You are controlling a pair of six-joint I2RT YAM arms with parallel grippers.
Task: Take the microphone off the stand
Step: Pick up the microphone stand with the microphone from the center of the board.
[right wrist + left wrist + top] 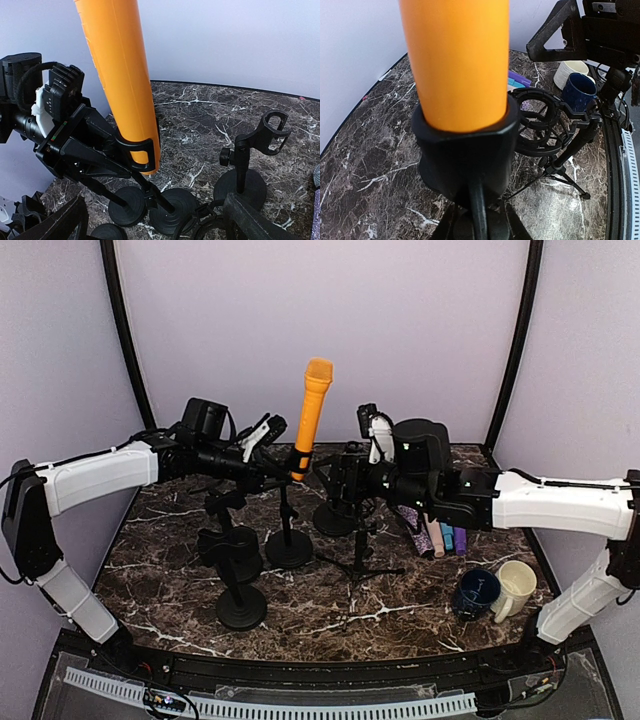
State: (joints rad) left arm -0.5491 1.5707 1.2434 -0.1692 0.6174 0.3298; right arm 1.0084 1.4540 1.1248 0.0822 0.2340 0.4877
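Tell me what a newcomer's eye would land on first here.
The tall orange microphone dominates, upright in the clip of a black stand mid-table, with the left gripper at its base. Next, the dark blue mug and cream mug side by side near the right front corner.

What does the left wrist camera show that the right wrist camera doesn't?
Only the left wrist view shows the navy mug and the cream mug. Only the right wrist view shows the left gripper closed on the clip, plus a second, empty stand off to the right. Both show the orange microphone seated in that black clip, above the marble table.
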